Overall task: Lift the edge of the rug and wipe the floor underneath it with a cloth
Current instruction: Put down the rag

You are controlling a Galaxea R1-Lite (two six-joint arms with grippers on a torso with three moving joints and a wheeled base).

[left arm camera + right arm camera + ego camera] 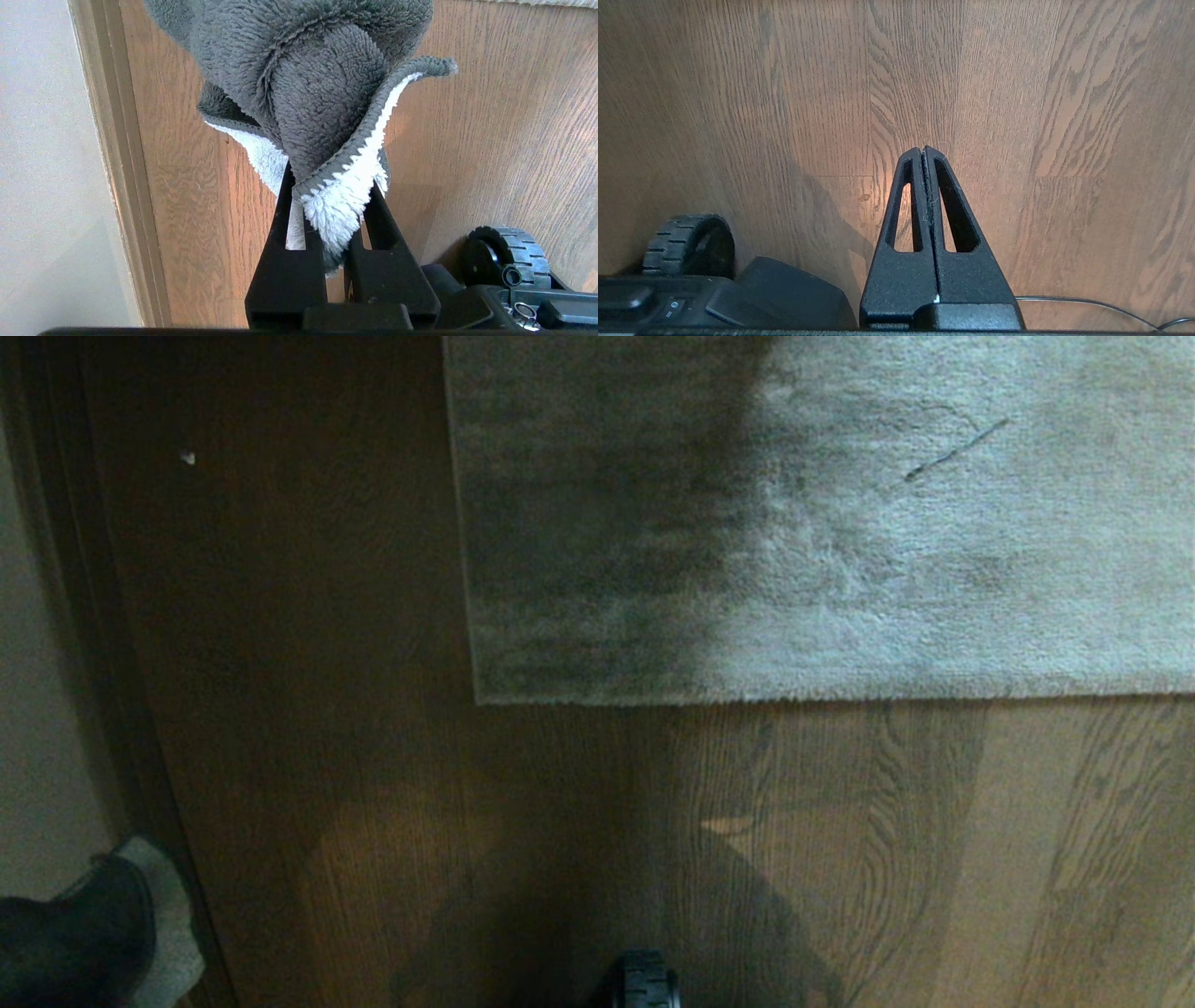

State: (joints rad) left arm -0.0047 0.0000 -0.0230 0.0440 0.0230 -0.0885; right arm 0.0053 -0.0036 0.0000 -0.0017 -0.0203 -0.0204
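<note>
Rug (840,523) lies flat on the floor (840,849), big and floppy, likely heavy, so pinch the near corner edge; left claw (327,205) clamps the soft, light cloth (308,79), right claw (924,154) shut, empty.

We see the rug (840,523), grey-beige short pile, lying flat on the floor (840,859), its square corner toward the dark baseboard, brown wood-grain planks beside it, the cloth (308,93), grey and white, bunched, pinched above the floor
</note>
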